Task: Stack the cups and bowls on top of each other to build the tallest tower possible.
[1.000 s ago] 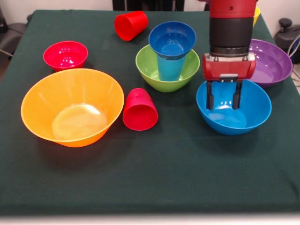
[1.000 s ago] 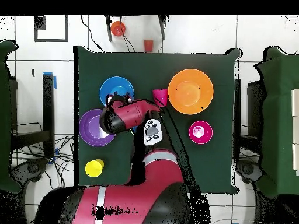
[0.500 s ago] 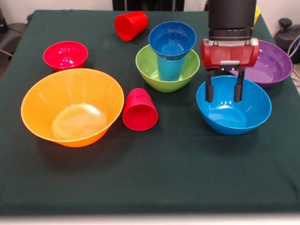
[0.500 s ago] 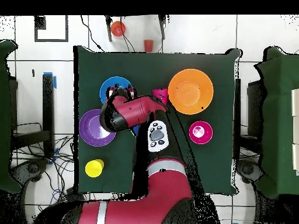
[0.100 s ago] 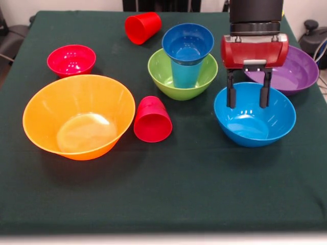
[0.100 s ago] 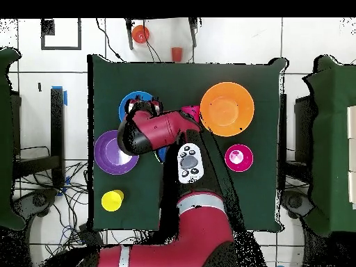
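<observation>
While nothing sits in its grasp, the gripper hangs released above the medium blue bowl, its two dark fingers spread apart and reaching down to about the bowl's far rim without pinching it.

Counting from the near side of the dark green table in the front view: six bowls and four cups. Nearest stands the huge orange-yellow bowl, upright at the left, with one red cup lying on its side just beside its right rim. The medium blue bowl is at the right, about level with them.

Behind these is the tower (the only stack so far): the green bowl holds the light blue cup upright, and the small dark blue bowl rests in that cup's mouth. Left of it, well apart, the small red bowl stands alone. At the right, the wide purple bowl sits behind the blue one, partly hidden by the gripper's red body.

Farthest back, the second red cup lies tipped on its side, and the yellow cup stands near a table corner, seen clearly only from overhead.
</observation>
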### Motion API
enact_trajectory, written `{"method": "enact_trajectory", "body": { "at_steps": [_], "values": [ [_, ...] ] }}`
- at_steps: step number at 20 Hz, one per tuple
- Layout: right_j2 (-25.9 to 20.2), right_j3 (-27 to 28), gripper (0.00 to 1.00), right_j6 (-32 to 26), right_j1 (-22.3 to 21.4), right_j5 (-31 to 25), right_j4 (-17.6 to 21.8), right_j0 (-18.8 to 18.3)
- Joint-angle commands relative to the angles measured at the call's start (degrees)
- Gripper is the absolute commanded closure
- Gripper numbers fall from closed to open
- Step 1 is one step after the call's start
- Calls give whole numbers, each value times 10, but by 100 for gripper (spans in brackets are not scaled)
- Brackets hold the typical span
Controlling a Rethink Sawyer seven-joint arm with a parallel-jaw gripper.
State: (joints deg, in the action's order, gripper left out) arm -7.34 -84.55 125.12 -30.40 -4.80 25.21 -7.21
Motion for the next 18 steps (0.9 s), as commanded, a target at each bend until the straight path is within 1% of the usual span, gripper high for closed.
{"method": "enact_trajectory", "body": {
  "at_steps": [1, 5, 8, 13, 16, 18],
  "values": [
    [-46, -21, 0, -17, 14, -83, 4, -8],
    [-40, -29, 0, -3, 16, -69, 5, -8],
    [-62, -33, 0, -21, 19, -71, 11, -30],
    [-68, -33, 0, -36, 10, -86, 14, -45],
    [-80, -29, 0, -51, 24, -73, 31, -63],
    [-80, -28, 0, -46, 35, -57, 38, -67]
  ]
}}
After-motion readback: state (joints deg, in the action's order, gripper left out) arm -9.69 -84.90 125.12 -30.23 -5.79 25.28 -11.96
